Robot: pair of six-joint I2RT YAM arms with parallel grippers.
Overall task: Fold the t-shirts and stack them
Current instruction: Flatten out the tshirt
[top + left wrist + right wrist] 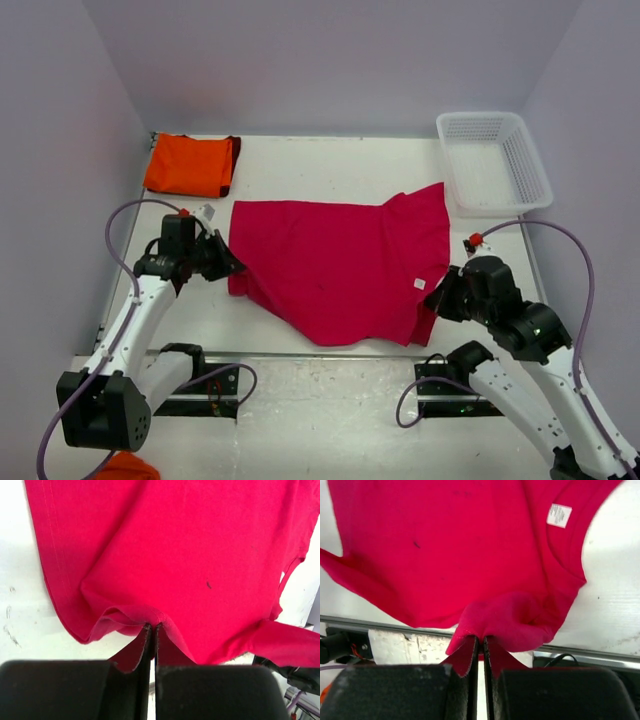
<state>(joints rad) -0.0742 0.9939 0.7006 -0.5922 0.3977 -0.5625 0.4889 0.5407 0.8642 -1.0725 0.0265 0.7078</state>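
Top external: both jaws pinch pink t-shirt edges.

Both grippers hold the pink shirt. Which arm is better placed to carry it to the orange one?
Left, probably. The folded orange t-shirt lies in the far left corner, beyond the left gripper pinching the left edge of the crimson-pink t-shirt; the right gripper pinches the opposite side.

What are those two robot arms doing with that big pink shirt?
They are folding laundry. The pink t-shirt lies spread out and rumpled on the table. The left gripper is pinched shut on its left edge, and the right gripper is pinched shut on its near right corner. An orange t-shirt lies folded in the far left corner. A white basket sits at the far right.
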